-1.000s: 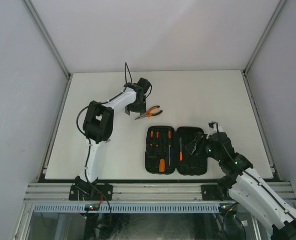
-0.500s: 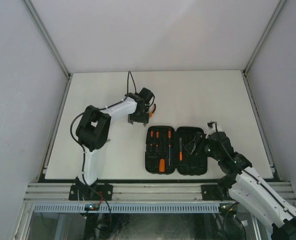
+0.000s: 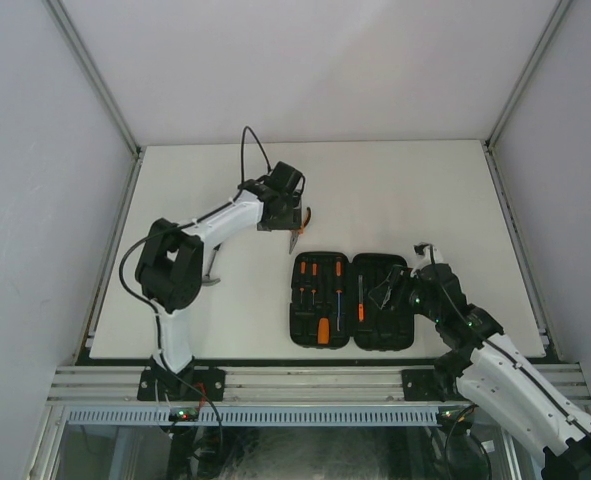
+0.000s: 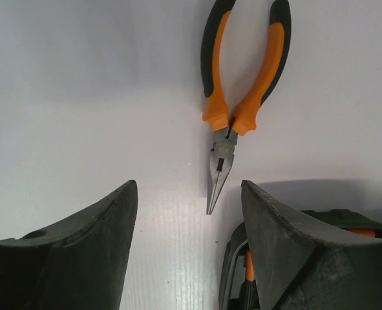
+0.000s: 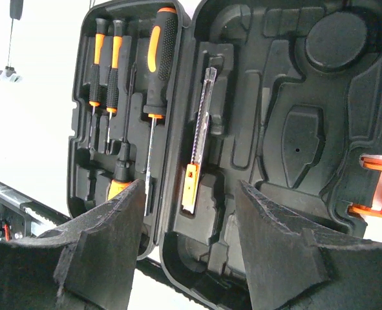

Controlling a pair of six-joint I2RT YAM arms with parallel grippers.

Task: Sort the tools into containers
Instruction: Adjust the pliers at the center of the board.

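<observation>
Left claw (image 4: 187, 187) moved over pliers (image 4: 233, 119) beside case (image 3: 380, 335) edge, open; right claw (image 5: 189, 187) part open.

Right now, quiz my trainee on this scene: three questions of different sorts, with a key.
1. True or false: the needle-nose pliers already lie in the tool case.
2. Choose one. The left gripper is: A) shut on the pliers; B) open over the pliers; C) down inside the case.
3. In the overhead view, which half of the open case holds the screwdrivers?

Key: 1. False, they lie on the table beyond the case. 2. B. 3. The left half.
</observation>
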